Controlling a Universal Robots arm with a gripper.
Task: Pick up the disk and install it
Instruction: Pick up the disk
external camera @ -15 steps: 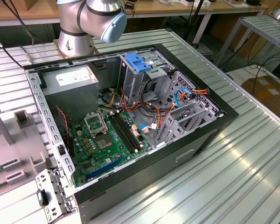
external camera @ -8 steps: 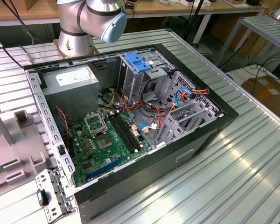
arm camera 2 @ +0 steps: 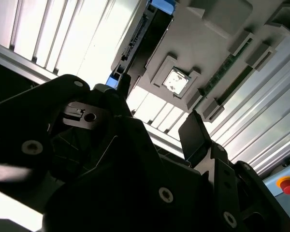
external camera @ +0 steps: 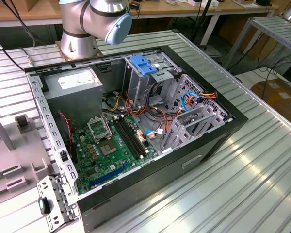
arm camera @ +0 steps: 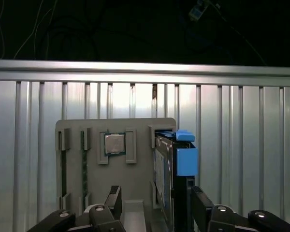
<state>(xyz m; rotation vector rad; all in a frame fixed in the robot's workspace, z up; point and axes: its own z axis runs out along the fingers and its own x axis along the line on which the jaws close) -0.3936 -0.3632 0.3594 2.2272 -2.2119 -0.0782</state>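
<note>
The disk [arm camera: 176, 166], dark with a bright blue carrier, stands on edge in a slot of a grey holder [arm camera: 135, 135]. In the second wrist view the disk [arm camera 2: 137, 43] runs along the holder's [arm camera 2: 217, 19] edge, with blue showing at both ends. My gripper [arm camera: 157, 200] hovers open over the holder, its black fingertips [arm camera: 200, 198] on either side of the disk's near end and apart from it. The same open gripper [arm camera 2: 157, 104] holds nothing in the second wrist view.
The holder also carries a processor chip [arm camera: 114, 143] and memory sticks [arm camera: 64, 164] on a ribbed metal table [arm camera: 232, 121]. An open computer case [external camera: 136, 126] lies on the table, with a blue latch [external camera: 143, 64] and drive cage [external camera: 196, 116] inside. The arm's base [external camera: 77, 43] stands behind it.
</note>
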